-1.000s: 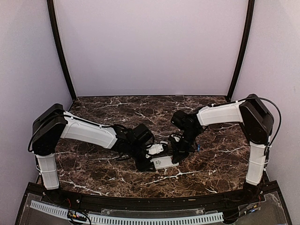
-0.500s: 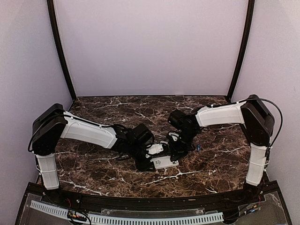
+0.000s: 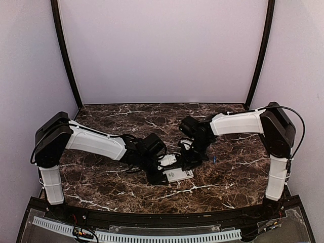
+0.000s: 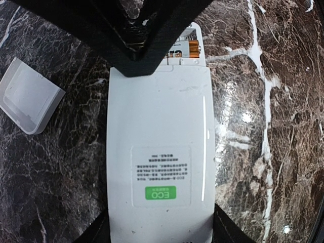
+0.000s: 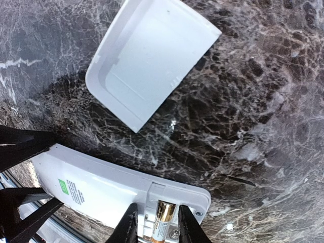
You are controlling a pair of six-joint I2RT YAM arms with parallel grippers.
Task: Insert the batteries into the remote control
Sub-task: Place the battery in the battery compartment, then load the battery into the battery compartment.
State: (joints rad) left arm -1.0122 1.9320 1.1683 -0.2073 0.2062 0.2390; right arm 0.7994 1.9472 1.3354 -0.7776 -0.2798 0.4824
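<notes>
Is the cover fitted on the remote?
No, the cover lies loose on the table, apart from the remote, whose compartment stands open with a battery inside.

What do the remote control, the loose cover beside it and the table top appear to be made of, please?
Remote control: white plastic, smooth, slightly glossy; a light streak runs along its back.
Loose cover: same-looking white plastic, with a moulded rim.
Table top: polished brown marble or an imitation; white veins, reflections.

The left arm (image 3: 96, 142) and right arm (image 3: 238, 123) reach inward; left gripper (image 4: 161, 235) clamps the white rectangular plastic remote control (image 4: 159, 126), right gripper (image 5: 158, 230) slightly parted.
</notes>
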